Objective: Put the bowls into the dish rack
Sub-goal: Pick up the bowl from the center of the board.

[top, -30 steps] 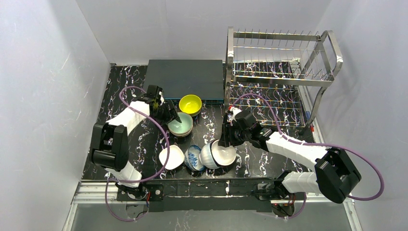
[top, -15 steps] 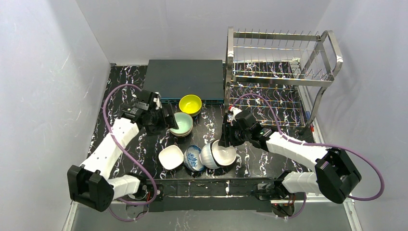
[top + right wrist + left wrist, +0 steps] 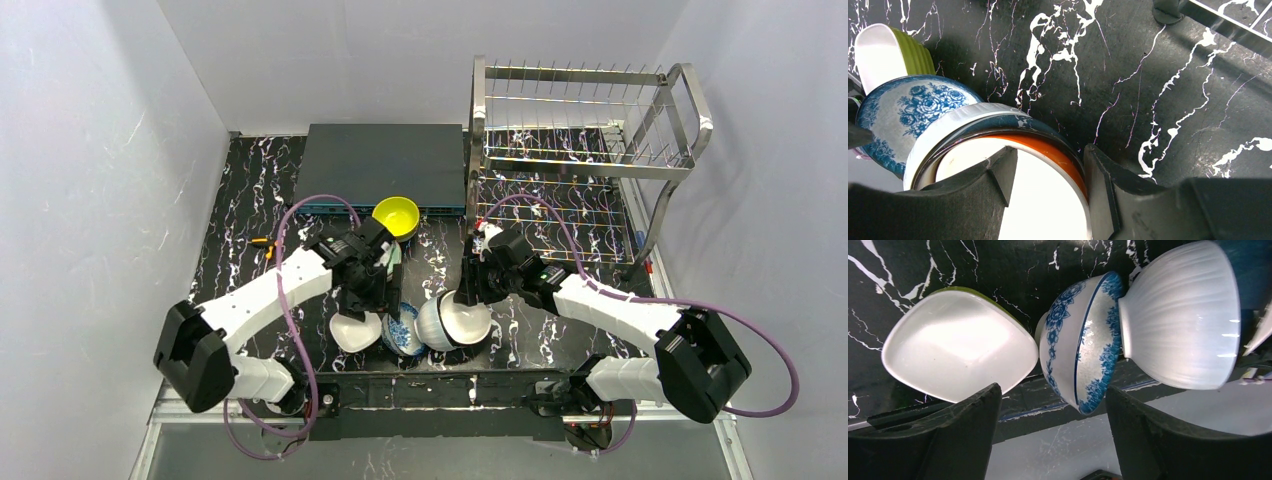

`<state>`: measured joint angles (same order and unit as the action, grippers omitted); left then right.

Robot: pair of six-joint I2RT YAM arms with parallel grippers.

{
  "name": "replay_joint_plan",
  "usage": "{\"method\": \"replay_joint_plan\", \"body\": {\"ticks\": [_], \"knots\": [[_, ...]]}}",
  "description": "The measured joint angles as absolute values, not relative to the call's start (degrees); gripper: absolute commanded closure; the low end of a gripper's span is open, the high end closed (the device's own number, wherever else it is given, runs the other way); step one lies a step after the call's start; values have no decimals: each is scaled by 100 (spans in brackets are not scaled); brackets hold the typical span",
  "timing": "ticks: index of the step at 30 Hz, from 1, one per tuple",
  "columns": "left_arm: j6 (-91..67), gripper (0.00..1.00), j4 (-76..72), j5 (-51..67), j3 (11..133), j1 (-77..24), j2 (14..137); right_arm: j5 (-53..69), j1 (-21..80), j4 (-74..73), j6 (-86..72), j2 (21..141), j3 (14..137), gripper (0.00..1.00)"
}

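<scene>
Three bowls lean together near the table's front edge. They are a white bowl with a green outside (image 3: 352, 330) (image 3: 958, 350), a blue floral bowl (image 3: 403, 330) (image 3: 1083, 350) on its side, and a white ribbed bowl (image 3: 440, 325) (image 3: 1183, 315). The ribbed bowl holds a dark blue bowl (image 3: 998, 131) and an orange-rimmed bowl (image 3: 1058, 155). My left gripper (image 3: 372, 290) (image 3: 1053, 389) hangs open above the first two, holding nothing. My right gripper (image 3: 468, 295) (image 3: 1050, 149) is open astride the stack's far rim, one finger inside the orange bowl. A yellow bowl (image 3: 396, 215) sits further back. The dish rack (image 3: 590, 130) stands at the back right.
A flat dark grey box (image 3: 385, 160) lies at the back, left of the rack. A pale green bowl (image 3: 392, 255) is mostly hidden under my left arm. The rack's foot (image 3: 1168, 10) is close behind my right gripper. The table's front edge runs just below the bowls.
My left arm has swung right and nearer, from the pale green bowl to above the white and floral bowls. The right arm and its stack have not moved.
</scene>
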<state>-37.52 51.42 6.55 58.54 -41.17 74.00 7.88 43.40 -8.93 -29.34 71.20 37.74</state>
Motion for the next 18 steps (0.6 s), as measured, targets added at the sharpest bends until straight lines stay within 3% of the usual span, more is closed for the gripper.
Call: {"method": "replay_joint_plan", "body": {"ticks": [18], "knots": [[-3918,74,5085,311,5944,-4899,8112,781,4340,-930,-2943,6965,3774,41]]}}
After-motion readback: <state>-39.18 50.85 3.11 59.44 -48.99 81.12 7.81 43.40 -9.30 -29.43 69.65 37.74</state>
